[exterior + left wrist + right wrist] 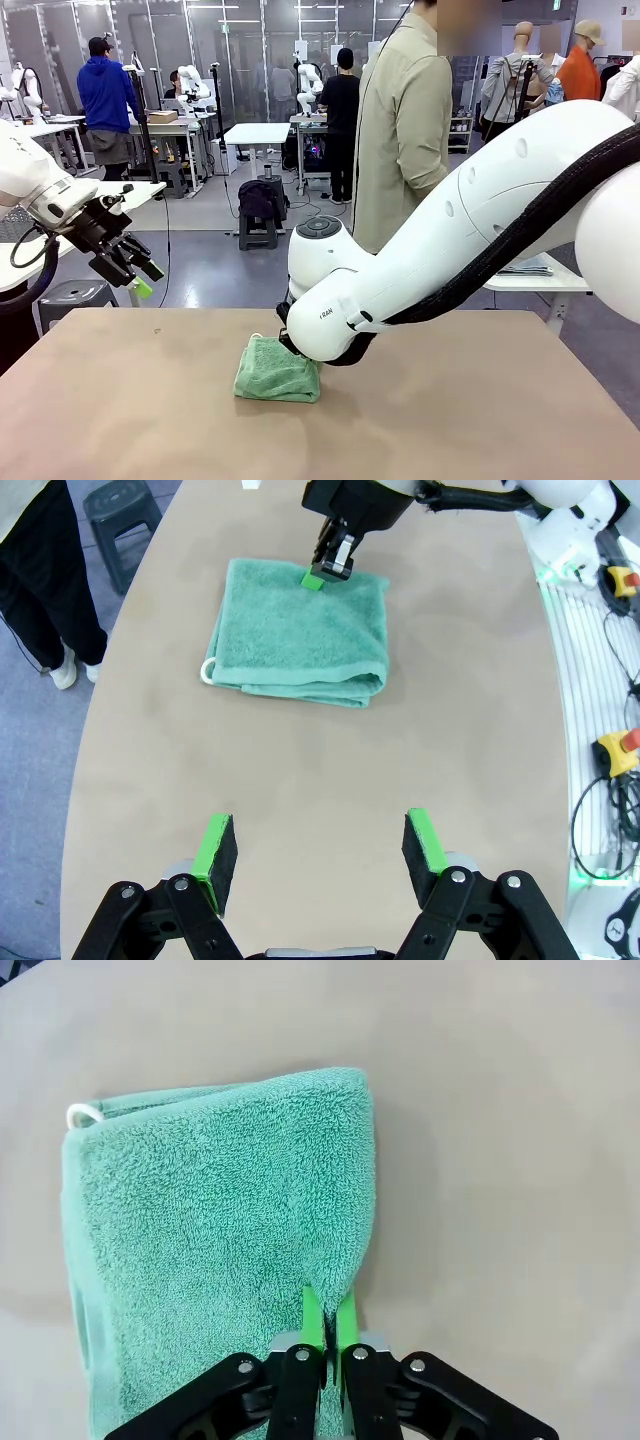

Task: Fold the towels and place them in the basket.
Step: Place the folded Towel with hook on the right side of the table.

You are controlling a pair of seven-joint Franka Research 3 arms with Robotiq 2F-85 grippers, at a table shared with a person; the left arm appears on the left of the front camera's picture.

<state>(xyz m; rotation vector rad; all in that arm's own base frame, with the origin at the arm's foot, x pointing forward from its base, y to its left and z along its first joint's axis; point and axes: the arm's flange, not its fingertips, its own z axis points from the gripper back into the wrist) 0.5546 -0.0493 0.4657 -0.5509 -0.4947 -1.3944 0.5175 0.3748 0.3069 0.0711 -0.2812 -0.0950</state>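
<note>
A folded mint green towel (pixel 275 372) (pixel 300 630) (pixel 220 1220) lies on the tan table, near its middle. My right gripper (pixel 290 345) (pixel 315 578) (pixel 327 1305) is down at one edge of the towel. It is shut, with the terry cloth puckered and pinched between its green pads. My left gripper (pixel 135 275) (pixel 325 850) hangs open in the air over the table's left side, well apart from the towel, with nothing between its fingers. The basket is out of view.
A person in a beige coat (pixel 405 130) stands at the far side of the table (pixel 120 400). A grey stool (pixel 75 292) sits off the far left corner. Bare tabletop surrounds the towel on all sides.
</note>
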